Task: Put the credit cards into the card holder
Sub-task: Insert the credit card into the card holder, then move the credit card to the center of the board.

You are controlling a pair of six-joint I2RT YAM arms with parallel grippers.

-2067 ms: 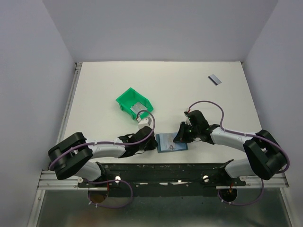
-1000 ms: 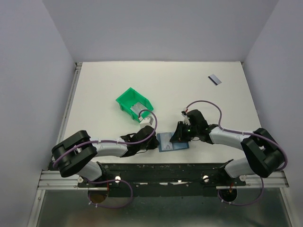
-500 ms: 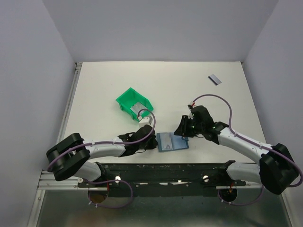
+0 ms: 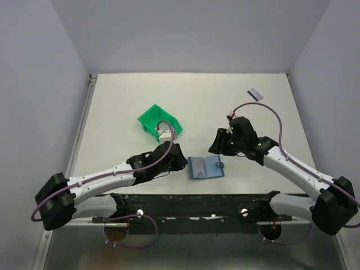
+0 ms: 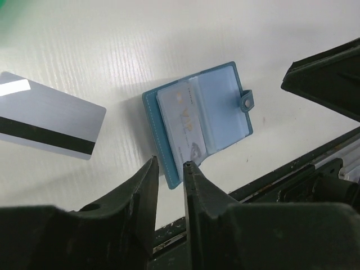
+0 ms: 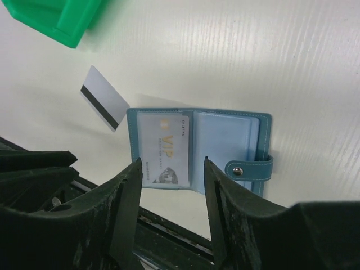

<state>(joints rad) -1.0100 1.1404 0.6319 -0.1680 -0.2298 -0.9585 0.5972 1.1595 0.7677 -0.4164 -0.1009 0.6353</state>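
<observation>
The white counter carries everything, with a black rail along its near edge. The left arm reaches in low from the near left corner and the right arm from the near right, and their wrists flank the middle of the near edge.

A green bin stands left of the counter's middle, just beyond the left wrist.

The card holder lies open and flat close to the near edge, about midway along it and between the two grippers. Its lighter blue inside faces up, and its strap with the small stud sticks out on the right side.

The left gripper hangs over the holder's left edge. Its fingers stand a narrow gap apart and have hold of nothing. The right gripper hangs above the holder's far right side, spread wider, and likewise holds nothing.

One card sits tucked in the holder's left pocket, printed face up. A loose card lies flat on the counter just left of the holder, apart from it, with its dark stripe up. It lies between the holder and the bin, and from above the left wrist hides it. A third card lies well apart from the rest, near the far right corner.
</observation>
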